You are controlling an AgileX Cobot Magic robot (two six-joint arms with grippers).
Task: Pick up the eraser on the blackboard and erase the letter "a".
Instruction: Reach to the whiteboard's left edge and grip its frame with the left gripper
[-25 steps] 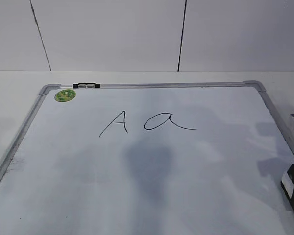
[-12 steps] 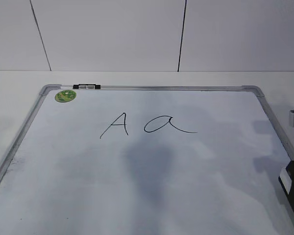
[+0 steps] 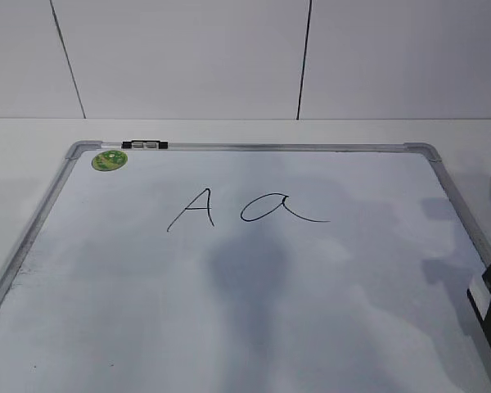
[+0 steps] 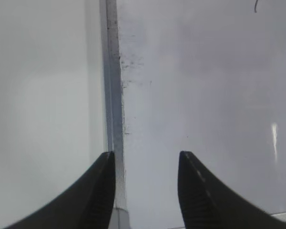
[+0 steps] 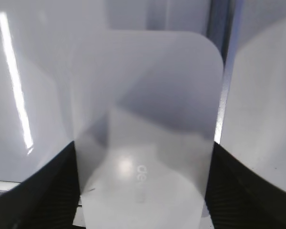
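On a white tabletop lies the silver-framed white blackboard [image 3: 254,311] bearing a green round sticker [image 3: 109,160]; the right gripper [image 5: 143,191] clasps the white rounded plastic eraser [image 5: 145,124], while the left gripper [image 4: 145,191] hangs parted.

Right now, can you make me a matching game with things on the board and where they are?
Things:
1. green sticker
2. eraser
3. letter "a"
4. left gripper

Places:
A. between the right gripper's fingers
B. far left corner of the blackboard
C. over the board's left frame edge
D. right of the capital "A"

Pairs: 1-B, 2-A, 3-D, 4-C
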